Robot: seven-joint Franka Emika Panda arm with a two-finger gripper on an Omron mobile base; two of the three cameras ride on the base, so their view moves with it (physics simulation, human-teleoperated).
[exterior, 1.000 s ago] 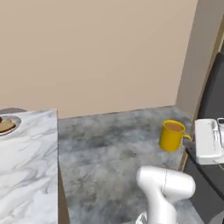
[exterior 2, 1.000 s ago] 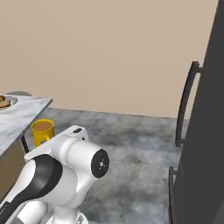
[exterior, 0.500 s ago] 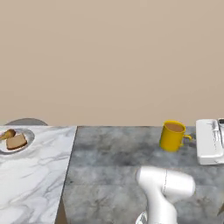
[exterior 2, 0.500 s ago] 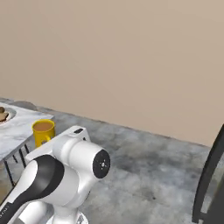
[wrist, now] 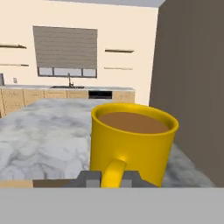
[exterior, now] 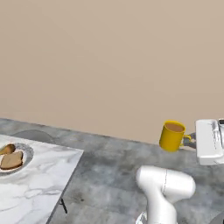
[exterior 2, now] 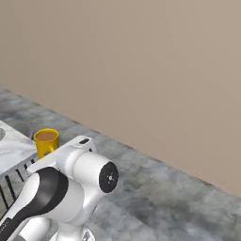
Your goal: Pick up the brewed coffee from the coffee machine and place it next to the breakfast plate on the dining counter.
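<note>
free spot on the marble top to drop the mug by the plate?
Bare marble on the dining counter runs from the breakfast plate to the counter's right edge and toward the near side. Only the plate corner, holding the toast, is taken. The hand is shut on the brewed coffee by its handle.
</note>
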